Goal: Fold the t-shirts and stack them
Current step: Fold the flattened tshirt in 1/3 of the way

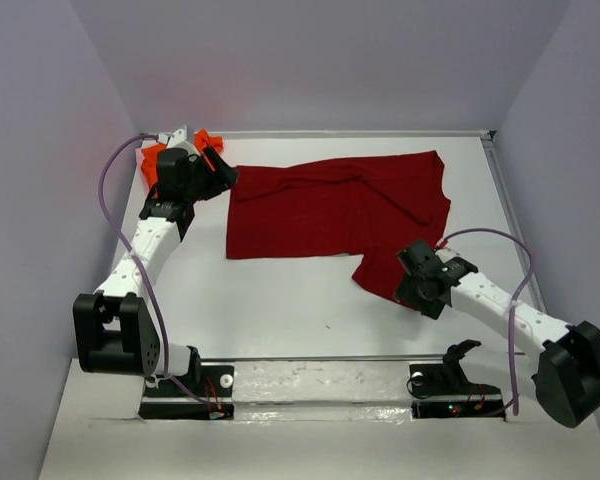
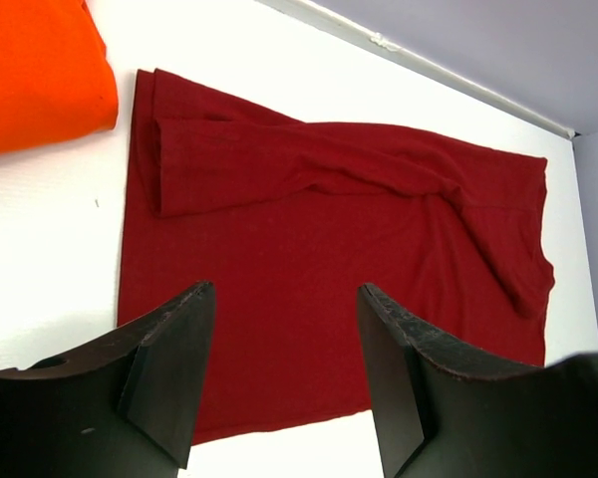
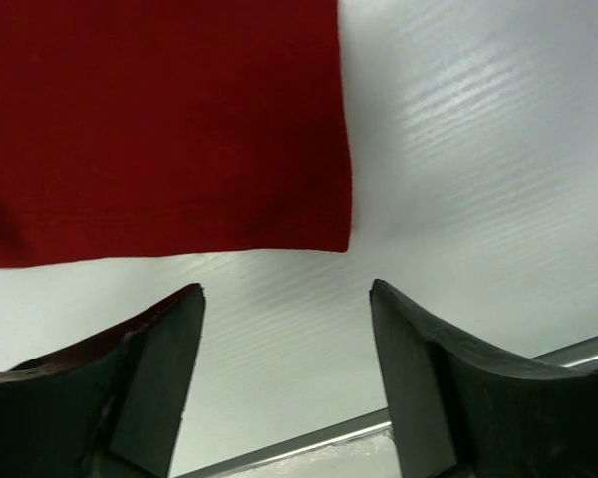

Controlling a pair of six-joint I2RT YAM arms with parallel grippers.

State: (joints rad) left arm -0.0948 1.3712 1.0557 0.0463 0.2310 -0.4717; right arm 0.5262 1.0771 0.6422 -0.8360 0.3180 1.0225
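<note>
A dark crimson red t-shirt lies spread and partly folded across the middle of the white table, one sleeve reaching toward the near right. In the left wrist view the red t-shirt shows a folded band along its far edge. A bright orange t-shirt sits folded in the far left corner, largely hidden behind my left arm; the orange t-shirt fills that view's top left. My left gripper hovers open above the red shirt's left edge. My right gripper hangs open beside the sleeve, holding nothing.
Grey walls close the table on the left, back and right. A raised rail runs along the right edge and a metal strip along the near edge. Bare white table lies between the red shirt and the arm bases.
</note>
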